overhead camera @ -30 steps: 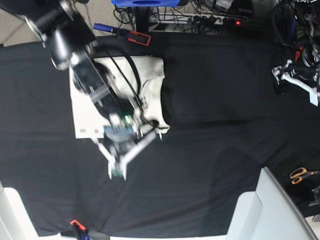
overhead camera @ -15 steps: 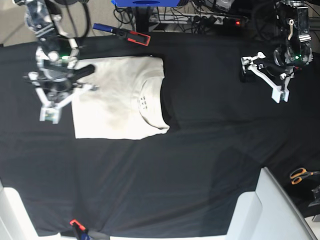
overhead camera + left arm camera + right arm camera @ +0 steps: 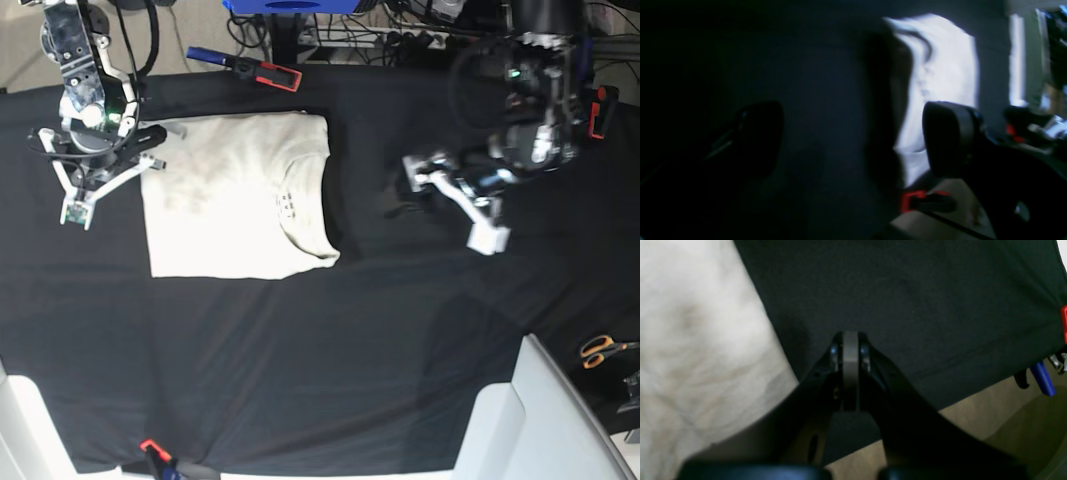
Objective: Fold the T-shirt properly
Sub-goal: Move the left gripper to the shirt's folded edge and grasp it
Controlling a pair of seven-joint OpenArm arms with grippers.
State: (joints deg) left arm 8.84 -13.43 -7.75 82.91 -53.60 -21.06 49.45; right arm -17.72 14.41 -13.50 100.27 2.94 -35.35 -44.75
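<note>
T-shirt [image 3: 235, 197] lies folded flat on the tabletop [image 3: 400, 330], between both arms; right gripper [image 3: 78, 200] jaws clenched empty just beside its edge; left gripper [image 3: 450, 195] jaws spread, well clear; looks near-done, next probably a final half-fold or retreat.

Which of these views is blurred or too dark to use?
Left wrist view: dark and motion-smeared, the T-shirt blurred but its shape still visible. Right wrist view: sharp on the right gripper, soft on nearby fabric. Base view: evenly lit, only the left gripper slightly blurred.
</note>
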